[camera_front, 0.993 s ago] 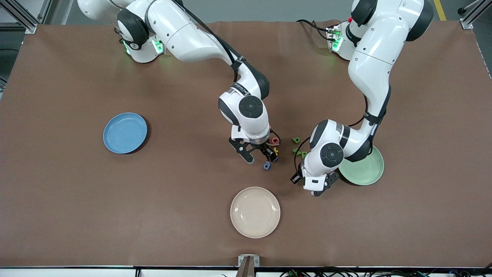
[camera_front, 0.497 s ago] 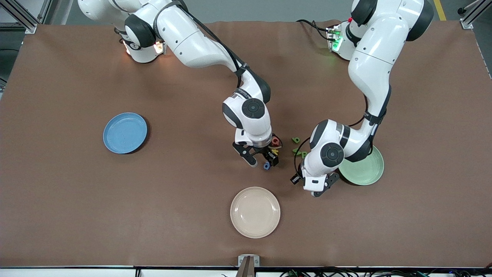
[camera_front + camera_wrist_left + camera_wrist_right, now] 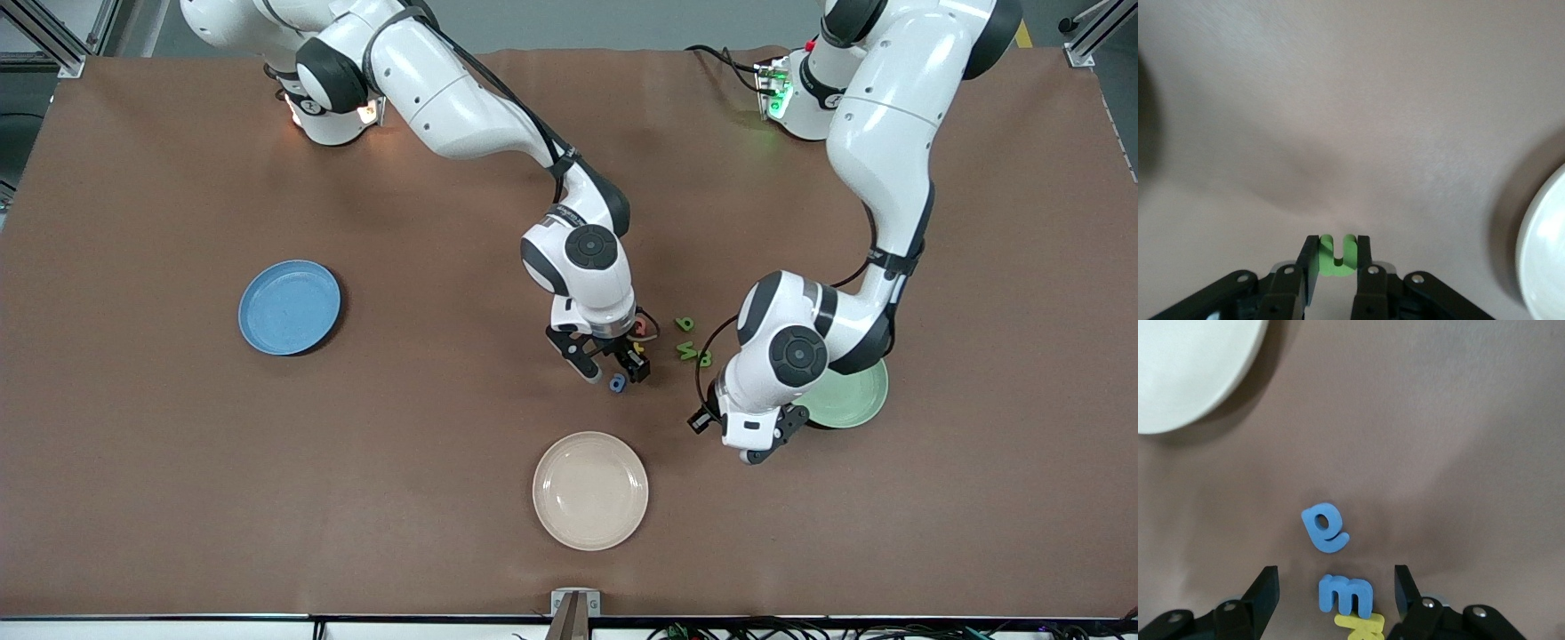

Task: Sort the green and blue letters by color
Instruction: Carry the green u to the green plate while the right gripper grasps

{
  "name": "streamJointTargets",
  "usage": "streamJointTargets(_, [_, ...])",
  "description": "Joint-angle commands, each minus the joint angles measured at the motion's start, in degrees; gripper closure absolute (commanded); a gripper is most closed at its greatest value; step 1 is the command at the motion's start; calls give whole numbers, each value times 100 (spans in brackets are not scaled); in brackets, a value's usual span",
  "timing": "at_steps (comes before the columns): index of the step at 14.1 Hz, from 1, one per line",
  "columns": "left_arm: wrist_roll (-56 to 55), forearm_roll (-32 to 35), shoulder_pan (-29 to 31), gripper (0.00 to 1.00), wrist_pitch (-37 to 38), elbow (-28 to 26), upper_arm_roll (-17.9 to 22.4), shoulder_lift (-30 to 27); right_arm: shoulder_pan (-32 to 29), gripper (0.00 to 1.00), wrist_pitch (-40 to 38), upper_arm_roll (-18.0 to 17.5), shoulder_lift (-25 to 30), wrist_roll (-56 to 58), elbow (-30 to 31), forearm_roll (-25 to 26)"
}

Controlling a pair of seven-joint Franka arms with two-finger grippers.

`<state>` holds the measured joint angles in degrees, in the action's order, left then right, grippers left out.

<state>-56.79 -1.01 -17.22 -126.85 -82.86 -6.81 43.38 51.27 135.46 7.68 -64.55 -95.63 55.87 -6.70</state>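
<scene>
Blue letters [image 3: 1326, 527] lie on the table [image 3: 178, 462] below the right gripper [image 3: 1335, 593], whose fingers are spread around the blue "m" [image 3: 1345, 595]. Left gripper [image 3: 1336, 257] pinches a green letter [image 3: 1337, 256] beside the green plate [image 3: 853, 391].

The brown table [image 3: 178, 462] carries a blue plate [image 3: 289, 307], a cream plate [image 3: 590, 490], a green plate [image 3: 852, 393], and scattered foam letters [image 3: 693, 348] near its middle

1. A brown table [image 3: 178, 498] is filling nearly the whole front view.
2. Grey floor [image 3: 569, 25] is showing above its top edge.
3. Aluminium frame posts [image 3: 53, 36] are standing at the upper corners.
</scene>
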Motion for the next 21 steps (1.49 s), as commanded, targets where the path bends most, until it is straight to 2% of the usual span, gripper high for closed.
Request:
streamJointTargets(1, [597,101,157,80,493,-195,-5,-338,76,22,51,75,-234,-201,-270,19])
streamJointTargets(5, [1510,110,473,80,547,-984,-5,-865,93,27,51,67,-260,-210,-278,10])
streamJointTargets(9, [2205,127,824,80,468,-1468,-5,-1085,93,28,86,40,-409,-350,-463,10])
streamJointTargets(12, [2611,469,1079,80,109,-1873,-22,-1191,137,29,147,40,-480,-421,-490,10])
streamJointTargets(17, [3234,769,1379,80,-76,-2119,-40,-1209,137,33,209,23,-533,-421,-498,2])
streamJointTargets(21, [3297,769,1432,80,-796,-2892,-49,-1516,137,34,270,-4,-611,-430,-507,-7])
